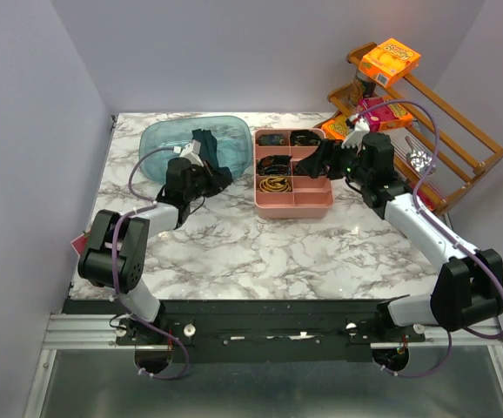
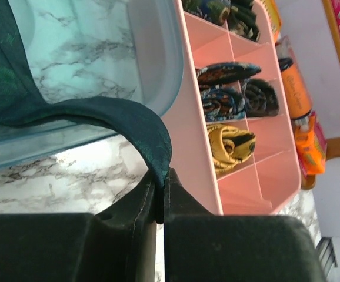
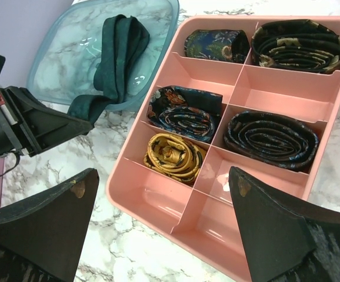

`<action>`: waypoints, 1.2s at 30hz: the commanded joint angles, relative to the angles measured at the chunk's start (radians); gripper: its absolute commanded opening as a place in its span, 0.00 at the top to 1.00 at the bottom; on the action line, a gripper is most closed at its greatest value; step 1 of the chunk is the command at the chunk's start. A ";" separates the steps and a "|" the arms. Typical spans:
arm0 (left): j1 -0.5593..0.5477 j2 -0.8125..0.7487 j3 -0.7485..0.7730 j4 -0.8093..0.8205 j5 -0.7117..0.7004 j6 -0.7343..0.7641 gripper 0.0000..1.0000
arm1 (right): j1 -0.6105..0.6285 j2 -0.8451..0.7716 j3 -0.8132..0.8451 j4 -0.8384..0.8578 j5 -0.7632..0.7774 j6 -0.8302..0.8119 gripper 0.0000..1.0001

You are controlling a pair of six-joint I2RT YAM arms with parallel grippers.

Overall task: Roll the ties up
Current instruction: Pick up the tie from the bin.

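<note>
A dark teal-green tie (image 2: 140, 126) hangs out of the clear blue bin (image 1: 169, 139) over its rim. My left gripper (image 2: 161, 179) is shut on the tie's end, beside the pink tray; it also shows in the top view (image 1: 210, 177). The tie shows in the right wrist view (image 3: 120, 44) too. My right gripper (image 3: 161, 185) is open and empty above the right side of the pink divided tray (image 3: 158, 226). Rolled ties lie in the tray: a gold one (image 3: 173, 155) and several dark patterned ones (image 3: 273, 138).
A wooden rack (image 1: 447, 148) with orange and pink boxes stands at the back right. The tray's two near compartments (image 3: 246, 217) hold nothing. Purple cables run along both arms.
</note>
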 commanded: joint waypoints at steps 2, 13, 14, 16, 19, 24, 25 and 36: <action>0.005 -0.174 0.090 -0.172 0.038 0.106 1.00 | 0.021 0.008 0.076 -0.054 -0.014 -0.014 0.00; 0.004 -0.469 0.280 -0.566 0.116 0.262 1.00 | 0.114 0.086 0.230 -0.169 -0.036 -0.007 0.00; 0.004 -0.510 0.291 -0.576 0.130 0.273 1.00 | 0.121 0.096 0.242 -0.177 -0.046 0.007 0.00; 0.001 -0.554 0.327 -0.649 0.171 0.287 1.00 | 0.134 0.125 0.270 -0.186 -0.092 0.022 0.00; -0.007 -0.639 0.401 -0.752 0.227 0.334 1.00 | 0.151 0.143 0.283 -0.186 -0.135 0.071 0.00; -0.018 -0.757 0.533 -0.904 0.323 0.419 1.00 | 0.182 0.174 0.293 -0.173 -0.187 0.160 0.00; -0.018 -0.774 0.570 -0.941 0.343 0.426 1.00 | 0.185 0.183 0.296 -0.169 -0.203 0.177 0.00; -0.019 -1.010 0.616 -1.001 0.609 0.436 1.00 | 0.298 0.344 0.382 -0.105 -0.287 0.352 0.00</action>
